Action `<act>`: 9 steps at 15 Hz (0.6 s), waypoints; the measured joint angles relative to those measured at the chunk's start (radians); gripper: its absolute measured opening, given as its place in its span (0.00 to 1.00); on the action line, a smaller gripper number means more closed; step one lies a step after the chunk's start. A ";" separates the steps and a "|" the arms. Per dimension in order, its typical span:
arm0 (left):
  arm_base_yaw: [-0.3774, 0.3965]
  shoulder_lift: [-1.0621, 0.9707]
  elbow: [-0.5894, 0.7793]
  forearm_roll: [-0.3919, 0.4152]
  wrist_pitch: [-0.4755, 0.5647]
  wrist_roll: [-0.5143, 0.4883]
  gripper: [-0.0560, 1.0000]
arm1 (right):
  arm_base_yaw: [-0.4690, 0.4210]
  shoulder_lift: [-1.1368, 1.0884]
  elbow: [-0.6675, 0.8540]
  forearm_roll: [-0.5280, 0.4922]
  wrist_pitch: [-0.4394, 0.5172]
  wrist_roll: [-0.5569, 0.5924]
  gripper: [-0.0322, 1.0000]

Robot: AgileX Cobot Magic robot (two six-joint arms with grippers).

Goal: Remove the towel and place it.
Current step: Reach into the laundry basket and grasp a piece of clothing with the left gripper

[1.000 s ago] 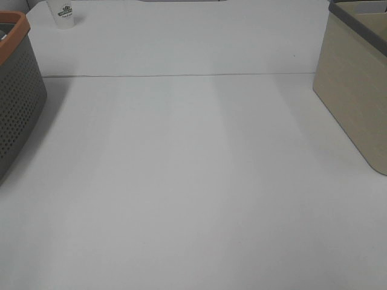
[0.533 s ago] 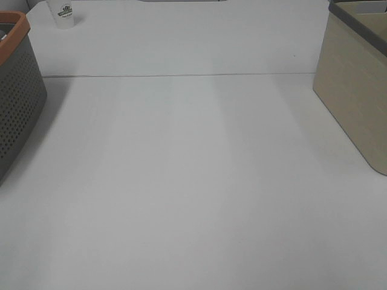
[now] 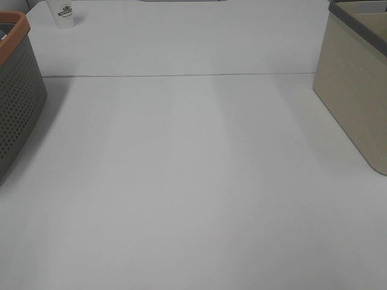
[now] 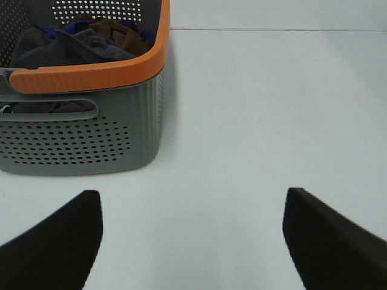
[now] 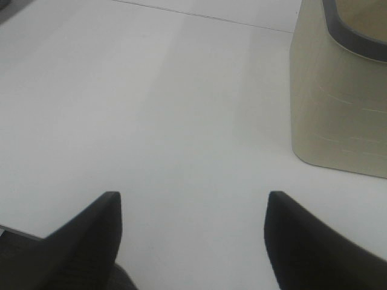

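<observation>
A dark grey towel (image 4: 72, 45) lies crumpled inside the grey perforated basket with an orange rim (image 4: 91, 75), among brown and blue cloths. The basket shows at the left edge of the exterior view (image 3: 15, 90). My left gripper (image 4: 192, 208) is open and empty, over the table a short way from the basket. My right gripper (image 5: 192, 208) is open and empty, over the table near the beige bin (image 5: 338, 96). Neither gripper shows in the exterior view.
The beige bin with a dark rim (image 3: 357, 78) stands at the right edge of the white table. A white paper cup (image 3: 61, 13) stands at the far left. A seam line (image 3: 181, 75) runs across the table.
</observation>
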 joint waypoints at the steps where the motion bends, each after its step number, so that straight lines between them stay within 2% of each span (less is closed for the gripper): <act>1: 0.000 0.000 0.000 0.000 0.000 0.000 0.77 | 0.000 0.000 0.000 0.000 0.000 0.000 0.68; 4: 0.000 0.000 -0.012 0.008 0.000 -0.048 0.77 | 0.000 0.000 0.000 0.000 0.000 0.000 0.68; 7: 0.000 0.043 -0.060 0.103 -0.002 -0.150 0.77 | 0.000 0.000 0.000 0.000 0.000 0.000 0.68; 9: 0.000 0.125 -0.087 0.206 -0.026 -0.251 0.77 | 0.000 0.000 0.000 0.000 0.000 0.000 0.68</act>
